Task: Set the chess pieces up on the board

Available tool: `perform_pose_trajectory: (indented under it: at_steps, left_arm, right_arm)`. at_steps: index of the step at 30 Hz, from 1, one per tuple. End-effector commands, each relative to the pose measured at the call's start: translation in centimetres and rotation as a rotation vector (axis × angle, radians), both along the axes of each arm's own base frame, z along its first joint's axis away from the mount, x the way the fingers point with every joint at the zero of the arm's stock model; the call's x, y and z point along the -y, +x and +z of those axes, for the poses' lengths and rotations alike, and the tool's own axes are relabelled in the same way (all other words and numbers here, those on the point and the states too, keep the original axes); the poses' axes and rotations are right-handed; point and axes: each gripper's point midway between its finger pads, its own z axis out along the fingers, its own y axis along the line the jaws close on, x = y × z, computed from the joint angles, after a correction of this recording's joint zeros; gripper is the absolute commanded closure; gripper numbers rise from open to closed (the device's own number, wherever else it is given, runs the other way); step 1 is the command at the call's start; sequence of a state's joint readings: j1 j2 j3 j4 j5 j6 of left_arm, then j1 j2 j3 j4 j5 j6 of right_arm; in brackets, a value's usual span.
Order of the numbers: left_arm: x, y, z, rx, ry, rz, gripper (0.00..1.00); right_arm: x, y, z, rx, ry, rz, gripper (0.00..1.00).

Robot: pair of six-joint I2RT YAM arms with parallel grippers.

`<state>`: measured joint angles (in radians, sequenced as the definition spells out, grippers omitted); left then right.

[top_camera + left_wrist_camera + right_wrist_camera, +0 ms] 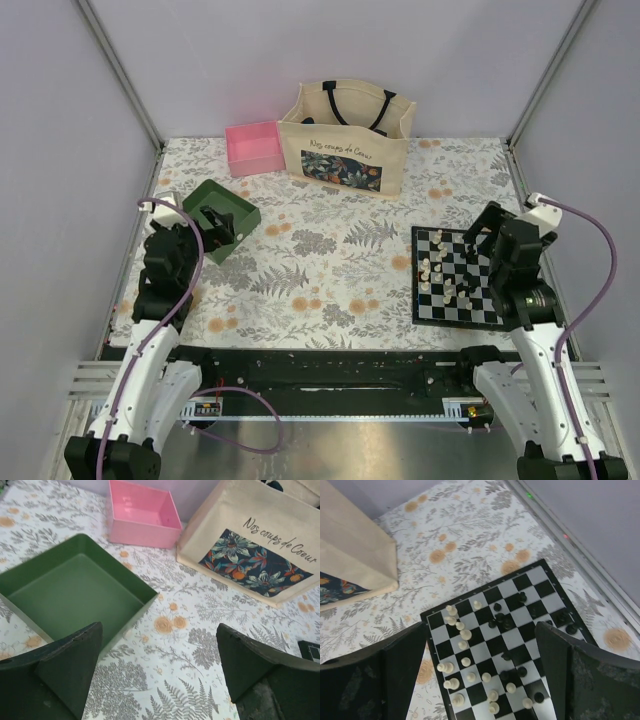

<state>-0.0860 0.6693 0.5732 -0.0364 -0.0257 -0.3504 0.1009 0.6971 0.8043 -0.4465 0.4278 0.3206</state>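
The board (547, 587) lay flat on the flowery table (200, 645), over on the right side, just in front of the right arm. The chess pieces (441, 270) were all on it, but they were not in neat rows. The cream-white pieces (462, 645) stood in a loose bunch on the side of the board nearer the middle of the table. The black pieces (502, 622) were spread about on the other side, and a few sat close to the cream ones in the middle. I saw none that had tipped over.

The right gripper (480, 630) hung over the board with its two fingers spread wide apart. It held nothing and touched no piece.

The left gripper (159, 640) was far away on the left side of the table. Its fingers were wide apart too, with nothing between them. It hung by the green tray (120, 565), and I saw nothing inside the tray. A pink box (145, 532) sat behind the tray at the back of the table. Next to it stood a tote bag (215, 540) with a flower picture on its front.
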Motion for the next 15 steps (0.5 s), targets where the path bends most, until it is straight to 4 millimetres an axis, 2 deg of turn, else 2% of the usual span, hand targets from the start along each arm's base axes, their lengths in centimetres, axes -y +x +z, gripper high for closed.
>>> perform_pose_trajectory:
  at_steps: [1, 3, 5, 7, 9, 12, 15]
  left_arm:
    - [1.4, -0.6, 0.2, -0.03, -0.083, -0.058, 0.01]
    - [2.8, -1.6, -1.4, -0.144, -0.139, -0.115, 0.01]
    - [2.8, -1.7, -2.4, -0.185, -0.173, -0.098, 0.01]
    - [2.6, -1.7, -2.4, -0.185, -0.175, -0.087, 0.01]
    - [1.8, -1.6, -1.9, -0.175, -0.184, -0.033, 0.01]
    - [1.1, -1.6, -0.3, -0.163, -0.172, 0.002, 0.01]
    - [2.6, -2.2, 1.0, -0.143, -0.157, -0.102, 0.01]
  right_arm:
    - [2.8, -2.9, -0.3, -0.07, -0.003, -0.174, 0.02]
    - [3.0, -3.2, -1.0, -0.139, -0.017, -0.18, 0.02]
    - [3.1, -3.4, -1.7, -0.201, -0.018, -0.179, 0.02]
    - [2.6, -2.8, -2.1, -0.237, 0.026, -0.134, 0.01]
    - [1.9, -2.0, -1.7, -0.242, 0.119, -0.083, 0.02]
    - [2.0, -0.6, -2.0, -0.265, 0.228, -0.066, 0.02]
    - [4.0, -0.1, -2.9, -0.286, 0.29, -0.13, 0.02]
